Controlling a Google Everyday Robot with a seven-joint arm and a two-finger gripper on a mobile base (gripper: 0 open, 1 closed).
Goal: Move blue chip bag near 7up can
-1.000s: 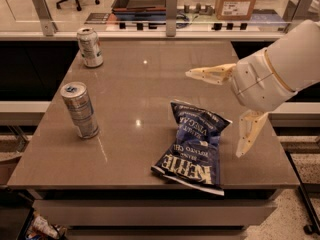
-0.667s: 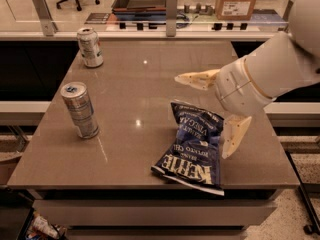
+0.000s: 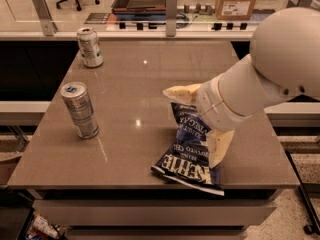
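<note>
Hand (image 3: 192, 126) has come down over the blue chip bag (image 3: 186, 158); bag not yet near the 7up can (image 3: 90, 46).
Slim silver can (image 3: 80, 109) stands in front of the 7up can on the worktop (image 3: 145, 79). Bag lies flat, well apart from the 7up can, to its right and nearer the front edge. Hand, also right of the 7up can, has slid left and lower since a second ago, fingers (image 3: 180, 92) spread astride the bag's top, nothing pinched. Grasp looks next.

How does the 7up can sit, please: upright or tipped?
Upright: the 7up can rests on its base. The end effector is open over the blue chip bag.
</note>
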